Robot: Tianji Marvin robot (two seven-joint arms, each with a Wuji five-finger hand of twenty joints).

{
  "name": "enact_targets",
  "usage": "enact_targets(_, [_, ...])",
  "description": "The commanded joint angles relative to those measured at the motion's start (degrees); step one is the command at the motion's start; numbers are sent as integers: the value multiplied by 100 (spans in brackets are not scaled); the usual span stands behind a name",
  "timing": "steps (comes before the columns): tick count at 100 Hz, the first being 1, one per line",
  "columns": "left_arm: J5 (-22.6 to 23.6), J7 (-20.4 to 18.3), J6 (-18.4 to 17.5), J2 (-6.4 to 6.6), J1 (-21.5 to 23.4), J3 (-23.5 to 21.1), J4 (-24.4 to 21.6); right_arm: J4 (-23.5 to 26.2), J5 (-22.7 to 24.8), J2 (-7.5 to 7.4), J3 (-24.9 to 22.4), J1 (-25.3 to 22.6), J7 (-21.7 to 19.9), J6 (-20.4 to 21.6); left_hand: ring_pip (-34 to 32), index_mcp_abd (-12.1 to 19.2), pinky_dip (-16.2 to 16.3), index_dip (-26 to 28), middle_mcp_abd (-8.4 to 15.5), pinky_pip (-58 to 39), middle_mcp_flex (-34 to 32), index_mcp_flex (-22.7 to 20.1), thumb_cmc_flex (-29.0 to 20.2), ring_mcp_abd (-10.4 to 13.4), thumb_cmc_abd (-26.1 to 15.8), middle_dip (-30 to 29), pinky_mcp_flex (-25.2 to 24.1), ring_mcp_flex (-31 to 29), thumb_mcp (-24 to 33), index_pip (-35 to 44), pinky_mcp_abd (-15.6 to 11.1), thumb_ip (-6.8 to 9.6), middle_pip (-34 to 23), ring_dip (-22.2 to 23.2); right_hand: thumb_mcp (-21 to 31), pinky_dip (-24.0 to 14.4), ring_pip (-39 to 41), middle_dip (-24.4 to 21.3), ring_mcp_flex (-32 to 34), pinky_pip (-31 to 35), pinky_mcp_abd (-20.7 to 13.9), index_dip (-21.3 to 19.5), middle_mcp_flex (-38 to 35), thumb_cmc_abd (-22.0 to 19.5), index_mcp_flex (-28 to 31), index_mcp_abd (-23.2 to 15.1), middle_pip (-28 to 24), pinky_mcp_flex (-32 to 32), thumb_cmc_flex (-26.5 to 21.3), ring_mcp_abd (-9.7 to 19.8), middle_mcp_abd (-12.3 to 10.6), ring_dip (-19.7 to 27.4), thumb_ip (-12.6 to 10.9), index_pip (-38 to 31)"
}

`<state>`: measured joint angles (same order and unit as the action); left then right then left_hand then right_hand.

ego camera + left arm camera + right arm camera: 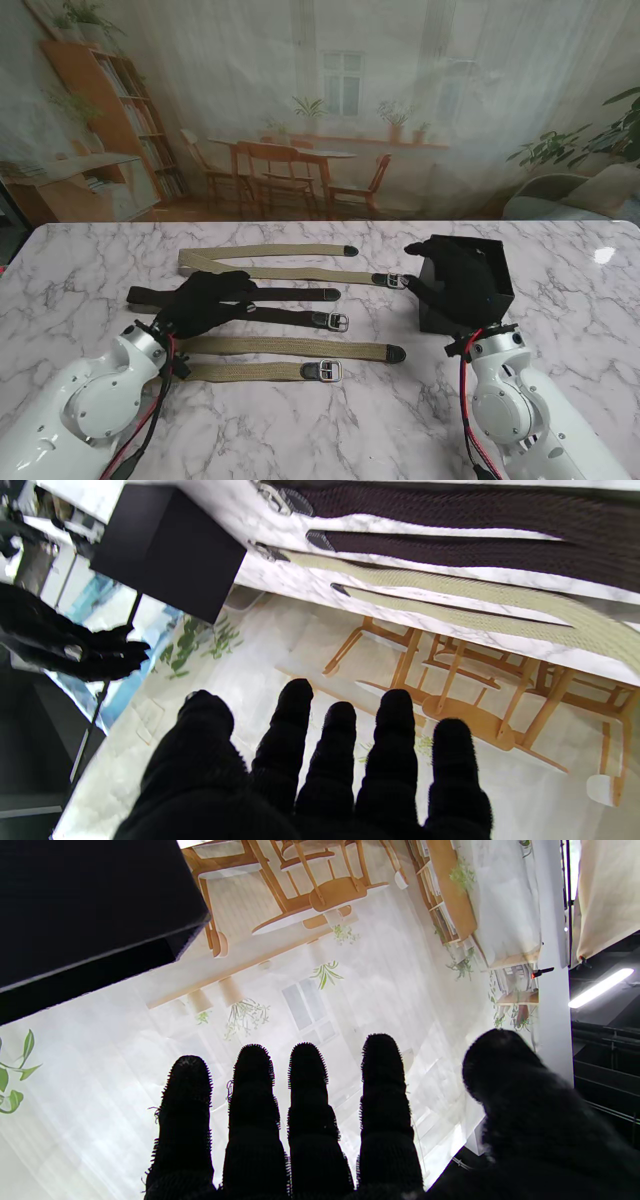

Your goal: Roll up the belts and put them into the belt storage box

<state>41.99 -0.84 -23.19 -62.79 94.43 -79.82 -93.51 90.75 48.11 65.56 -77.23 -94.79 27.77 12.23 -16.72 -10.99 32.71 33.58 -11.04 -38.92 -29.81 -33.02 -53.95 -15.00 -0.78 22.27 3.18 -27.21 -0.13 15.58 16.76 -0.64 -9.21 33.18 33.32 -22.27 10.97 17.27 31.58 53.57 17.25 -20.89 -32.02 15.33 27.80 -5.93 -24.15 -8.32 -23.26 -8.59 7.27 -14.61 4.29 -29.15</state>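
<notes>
Marble-patterned white table [330, 425] fills the lower half of your stand view, and a printed backdrop of a dining room with wooden chairs hangs behind it.

You have three folded belts lying flat, left of centre. One tan belt [270, 262] sits highest in the frame, its buckle end close to the box. A black belt [300, 306] lies in the middle. A second tan belt [290, 359] lies lowest, its silver buckle at lower centre.

Your black storage box [478, 290] stands right of centre on the table, open at the top, with no belt visible inside it.

Your left hand [205, 300], in a black glove, is over the left part of the black belt; you cannot tell from the stand view whether it touches. In the left wrist view its fingers [395, 740] are straight and spread, holding nothing, with the belts at the top of that frame.

Your right hand [452, 285] is over the box, covering its left half. In the right wrist view its fingers [310, 1100] are extended and apart, empty, with a corner of the box at the upper left.
</notes>
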Motion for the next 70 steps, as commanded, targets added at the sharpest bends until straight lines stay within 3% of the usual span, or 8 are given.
enact_targets(1, [222,-69,-182,169,262,-295,-173,34,-36,16,-51,-63,20,56,159,93,26,-64,-11,183,87,115,70,-22,-212,-44,-59,107,-145,-100,109,19,146,-90,-70,-19,138,14,26,31,69,-110,-2,-173,79,65,3,42,-61,5,25,-104,-98,39])
enact_targets(15, [695,18,-455,201,682,-823,-313,82,-20,25,-120,-139,105,101,168,107,22,-67,-13,187,73,113,88,-12,-214,-48,-36,88,-145,-112,109,17,154,-107,-77,-21,140,15,34,35,73,-111,-9,-170,86,67,2,37,-53,12,30,-105,-97,39])
enact_targets(47, [1465,472,-540,214,1331,-1608,-235,115,-12,40,-208,-208,204,86,181,100,12,-52,-15,206,63,70,90,-15,-192,-46,-50,105,-147,-97,115,15,161,-128,-79,-20,137,15,30,33,65,-112,-1,-170,95,68,7,40,-58,5,28,-106,-96,40])
enact_targets(59, [1518,335,-670,244,1505,-1753,-176,141,39,38,-215,-237,250,69,382,372,-66,-320,63,380,628,580,509,91,32,-409,-96,220,-165,-535,81,-1,559,-313,-77,-20,137,16,27,33,67,-112,-9,-174,96,72,4,39,-59,2,24,-107,-97,42])
enact_targets(70, [2020,352,-769,317,1578,-1837,-66,165,103,30,-202,-260,281,51,655,640,-227,-866,123,754,1556,1336,1189,212,572,-1008,-81,473,-173,-1143,-17,-7,929,-649,-79,-22,144,15,47,38,68,-113,-9,-168,101,68,8,28,-51,4,32,-109,-97,41])
